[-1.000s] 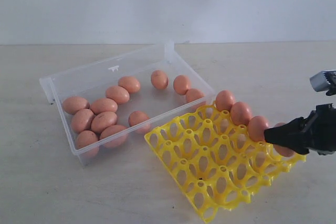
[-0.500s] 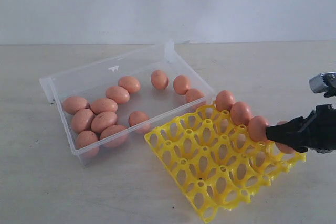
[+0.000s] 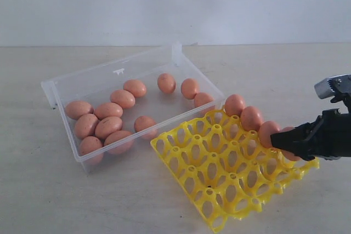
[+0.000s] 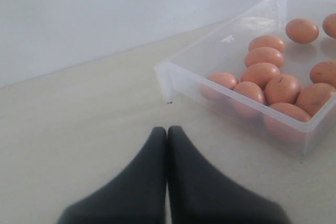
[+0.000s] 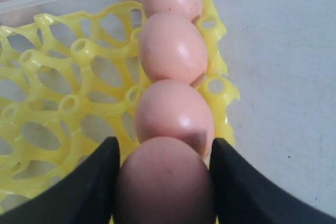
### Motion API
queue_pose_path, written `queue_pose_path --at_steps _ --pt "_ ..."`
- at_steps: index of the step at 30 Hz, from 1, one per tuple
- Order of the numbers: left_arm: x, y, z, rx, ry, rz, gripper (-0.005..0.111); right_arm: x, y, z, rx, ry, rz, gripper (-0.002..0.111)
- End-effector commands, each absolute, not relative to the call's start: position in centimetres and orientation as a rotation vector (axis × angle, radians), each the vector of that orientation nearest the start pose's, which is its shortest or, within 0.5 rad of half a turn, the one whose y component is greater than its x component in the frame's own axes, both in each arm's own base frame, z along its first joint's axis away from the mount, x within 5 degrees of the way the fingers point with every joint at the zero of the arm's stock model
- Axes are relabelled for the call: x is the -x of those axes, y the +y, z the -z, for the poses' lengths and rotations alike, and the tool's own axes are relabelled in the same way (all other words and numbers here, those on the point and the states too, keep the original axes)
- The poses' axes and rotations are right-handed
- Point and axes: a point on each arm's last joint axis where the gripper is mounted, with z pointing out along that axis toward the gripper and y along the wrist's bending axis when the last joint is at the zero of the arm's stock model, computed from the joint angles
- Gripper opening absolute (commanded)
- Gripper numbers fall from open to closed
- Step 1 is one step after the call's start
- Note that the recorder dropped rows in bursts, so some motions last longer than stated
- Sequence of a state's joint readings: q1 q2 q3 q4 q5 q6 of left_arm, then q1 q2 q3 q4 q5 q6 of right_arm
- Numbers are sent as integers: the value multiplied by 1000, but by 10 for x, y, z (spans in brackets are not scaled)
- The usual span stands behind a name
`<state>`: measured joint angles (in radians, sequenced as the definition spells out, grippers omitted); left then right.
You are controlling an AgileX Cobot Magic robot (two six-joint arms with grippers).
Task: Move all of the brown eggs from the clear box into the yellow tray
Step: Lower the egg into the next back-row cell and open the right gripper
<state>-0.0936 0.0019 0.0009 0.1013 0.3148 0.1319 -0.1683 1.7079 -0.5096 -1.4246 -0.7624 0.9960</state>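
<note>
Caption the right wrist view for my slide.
Right gripper holds a brown egg beside three others seated in the yellow tray.

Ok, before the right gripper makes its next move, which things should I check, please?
1. Right gripper grips the egg: ok, a finger touches each side.
2. Egg seated in its cup: cannot tell, the cup is hidden.
3. Egg in line with the three eggs of the tray row: ok.
4. Free cups for more eggs: ok, most are empty.
5. Left gripper out of the way: ok, shut, empty, outside the box.
6. Box emptied: not ok, many box eggs lie in it.
</note>
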Motion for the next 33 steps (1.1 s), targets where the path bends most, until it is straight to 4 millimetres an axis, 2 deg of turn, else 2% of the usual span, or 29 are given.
queue_pose_path --at_steps 1,3,19,26,29,33 --pt "-54 -2 -186 -260 1771 -118 -4 -253 22 -126 529 2270 -649 47" --pt "-54 -2 -186 -260 1771 -118 -4 -253 22 -126 514 2269 -649 52" --pt "-54 -2 -186 -260 1771 -118 -4 -254 21 -127 467 2279 -664 51" --pt "-54 -2 -186 -260 1771 -118 -4 -254 22 -127 291 2322 -743 51" --pt "-54 -2 -186 -260 1771 -118 -4 -254 22 -133 235 2324 -774 51" --pt "-54 -2 -186 -260 1771 -118 -4 -252 23 -152 226 2265 -765 51"
